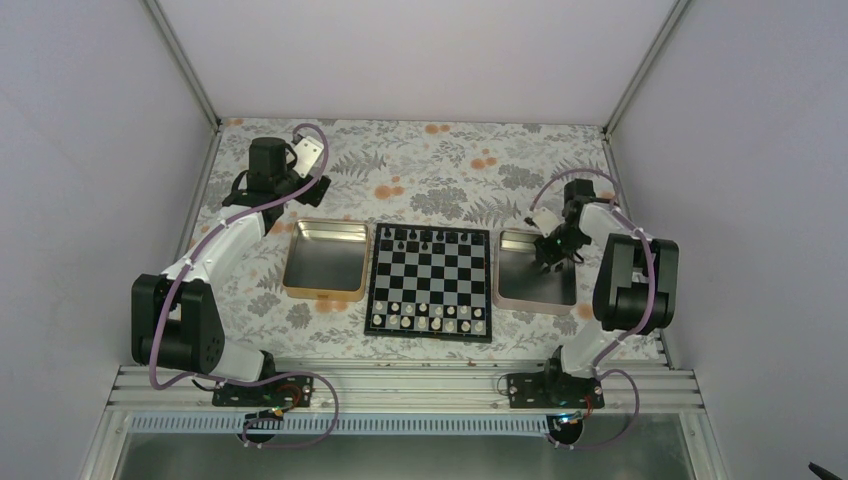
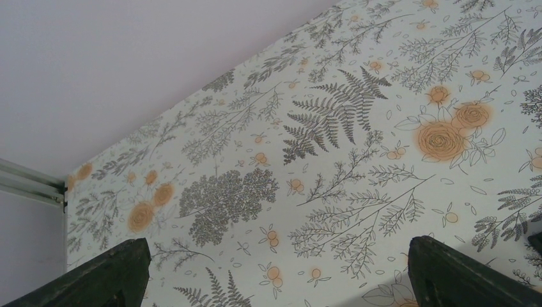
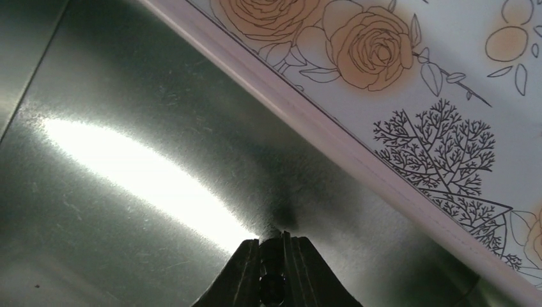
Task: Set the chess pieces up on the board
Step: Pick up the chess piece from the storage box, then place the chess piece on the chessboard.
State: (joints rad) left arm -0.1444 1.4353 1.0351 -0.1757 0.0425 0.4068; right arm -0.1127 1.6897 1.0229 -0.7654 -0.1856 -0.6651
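One small dark chess piece [image 3: 273, 284] sits pinched between the nearly closed fingers of the right gripper [image 3: 275, 246], low over the silver tray [image 3: 128, 160] just right of the board [image 1: 430, 285] — a few black pieces [image 1: 420, 237] line its far row. Left gripper [image 2: 276, 246] hangs wide open and empty over the floral cloth [image 2: 332, 128]

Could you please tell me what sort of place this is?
Probably an enclosed lab robot cell: plain white panels on a metal frame wall it in, the left arm and right arm are bolted to a rail, and a chessboard sits on the floral table.
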